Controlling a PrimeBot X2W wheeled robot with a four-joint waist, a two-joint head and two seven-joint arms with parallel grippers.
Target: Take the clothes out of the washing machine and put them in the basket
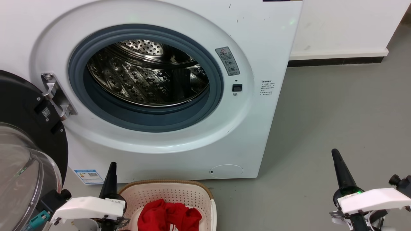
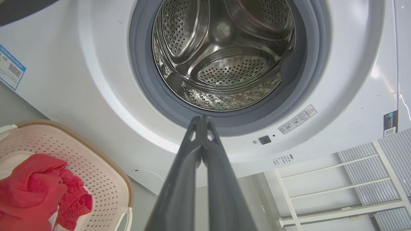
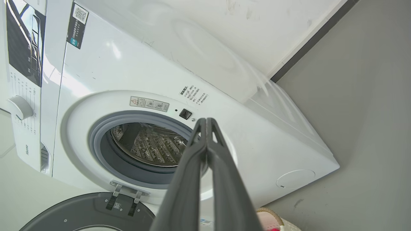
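The white washing machine (image 1: 179, 96) stands with its door swung open and its steel drum (image 1: 147, 73) holding nothing that I can see. On the floor in front of it sits the cream basket (image 1: 173, 192) with the red clothes (image 1: 168, 216) lying inside. The left wrist view also has the basket (image 2: 102, 173) with the clothes (image 2: 35, 189) in it. My left gripper (image 1: 112, 165) is shut just left of the basket, holding nothing. My right gripper (image 1: 335, 151) is shut over bare floor at the right. The left gripper (image 2: 202, 118) and the right gripper (image 3: 205, 120) both show fingers pressed together.
The open door (image 1: 25, 150) with its glass bowl hangs at the far left. Grey floor (image 1: 337, 106) stretches to the right of the machine, up to a white wall with a dark skirting (image 1: 337, 61). A white rack (image 2: 337, 186) shows in the left wrist view.
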